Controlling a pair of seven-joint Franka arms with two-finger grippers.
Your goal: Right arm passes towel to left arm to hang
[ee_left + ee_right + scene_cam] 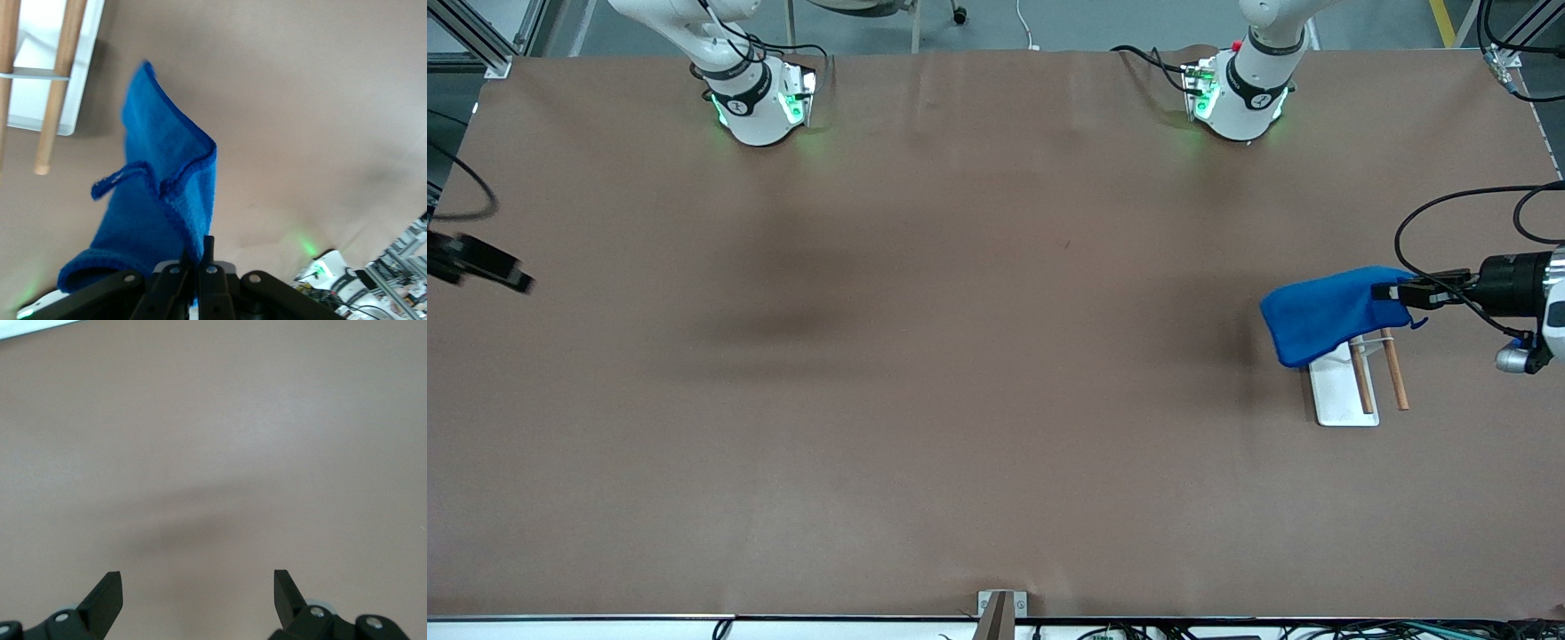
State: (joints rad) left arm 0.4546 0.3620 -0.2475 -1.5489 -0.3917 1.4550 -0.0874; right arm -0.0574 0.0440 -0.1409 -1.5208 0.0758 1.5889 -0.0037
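So the handover part looks done already. The towel (1325,313) is with the left arm (1525,286) now, not the right one. What's left, as far as I can judge, is the actual hanging: the cloth isn't draped over the little wooden rack (1378,373) yet, it just dangles above it, up at the left arm's end of the bench (960,373).

The left hand (1398,292) is over the rack's white base (1338,396), fingers pressed together on one edge of the towel. In the left wrist view you can see the two fingers (199,267) squeezed tight with blue fabric coming out between them, and the corner loop (110,183) flopping free. From the pinch, the cloth trails off toward 9 o'clock in the front view, with the bulk sagging down around 7.

The right hand (480,262) is way off over the right arm's end of the bench, around 9 o'clock in the front view. Its fingers (107,597) are spread wide with nothing between them, just bare bench underneath. Looks like that arm is moving away.
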